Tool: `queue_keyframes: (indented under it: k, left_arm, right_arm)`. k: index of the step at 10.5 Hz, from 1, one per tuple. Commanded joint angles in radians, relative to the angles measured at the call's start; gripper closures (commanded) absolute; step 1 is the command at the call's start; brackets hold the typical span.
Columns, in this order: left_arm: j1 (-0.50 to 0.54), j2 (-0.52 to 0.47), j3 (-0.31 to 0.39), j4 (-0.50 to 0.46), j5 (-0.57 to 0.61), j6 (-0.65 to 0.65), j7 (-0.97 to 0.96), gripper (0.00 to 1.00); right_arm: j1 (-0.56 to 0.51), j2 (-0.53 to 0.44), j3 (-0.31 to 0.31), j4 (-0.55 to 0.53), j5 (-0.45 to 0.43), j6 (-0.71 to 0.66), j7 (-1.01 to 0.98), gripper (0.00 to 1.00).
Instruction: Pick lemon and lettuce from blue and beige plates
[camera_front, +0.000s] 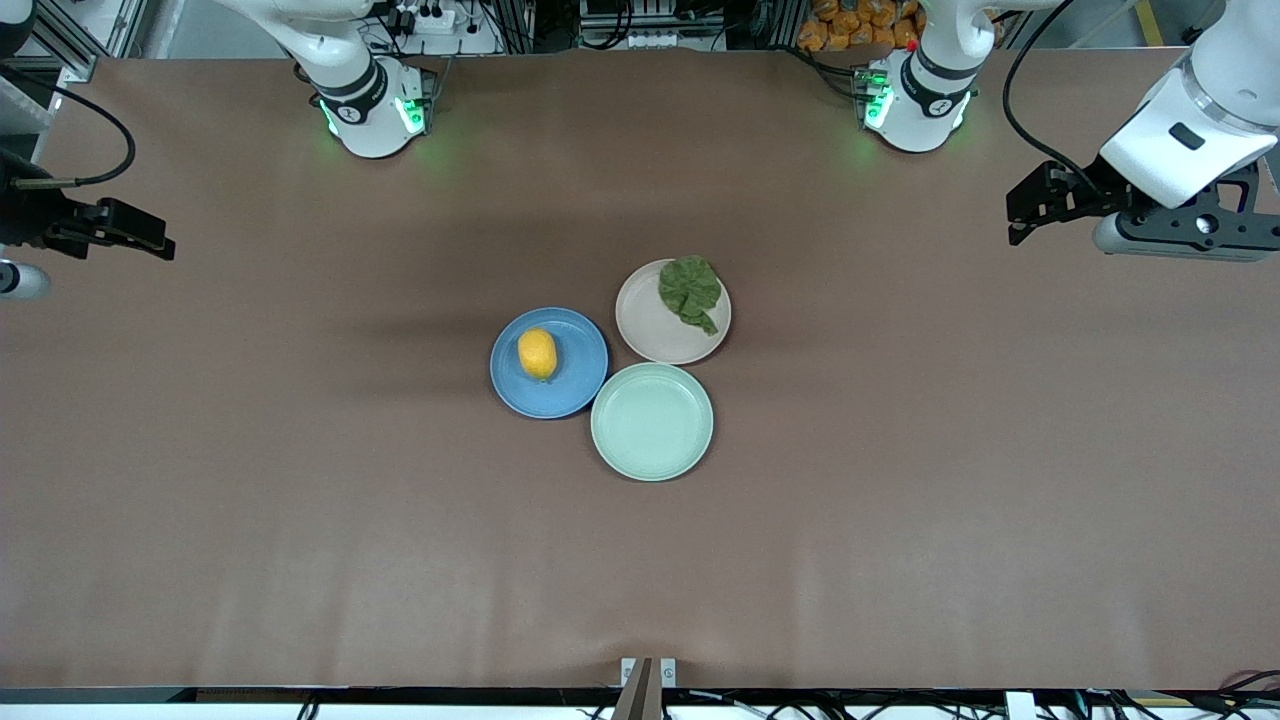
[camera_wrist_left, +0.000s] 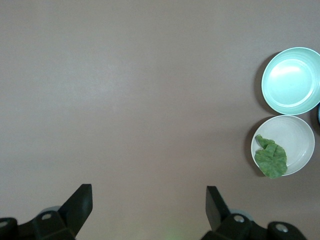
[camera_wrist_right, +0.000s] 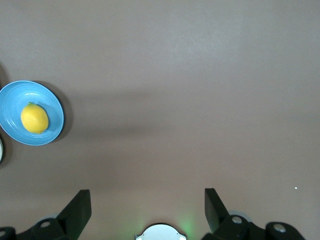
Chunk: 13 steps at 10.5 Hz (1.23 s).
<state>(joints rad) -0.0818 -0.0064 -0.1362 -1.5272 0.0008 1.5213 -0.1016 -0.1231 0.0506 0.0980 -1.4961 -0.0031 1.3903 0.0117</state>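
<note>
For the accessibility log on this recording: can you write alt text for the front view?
Three plates cluster mid-table: a blue plate holding a lemon, a beige plate holding a lettuce leaf, and a bare mint-green plate nearest the camera. The left hand and right hand wait open over the table's ends.

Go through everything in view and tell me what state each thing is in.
Lemon: lying on blue plate.
Lettuce: crumpled on beige plate.
Green plate: empty.
Left gripper: open, waiting over bare table.
Right gripper: open, waiting over bare table.
</note>
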Motion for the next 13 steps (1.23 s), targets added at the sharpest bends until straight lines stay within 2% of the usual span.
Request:
queue_keyframes:
  k: [1,13]
  left_arm:
    - [0.000,0.008,0.000,0.021,0.013,-0.021,0.025,0.00]
    - [0.000,0.016,0.000,0.021,0.008,-0.021,0.017,0.00]
  right_arm:
    - [-0.027,0.014,0.014,0.030,0.015,-0.019,-0.009,0.00]
    - [-0.026,0.014,0.016,0.030,0.015,-0.019,-0.009,0.00]
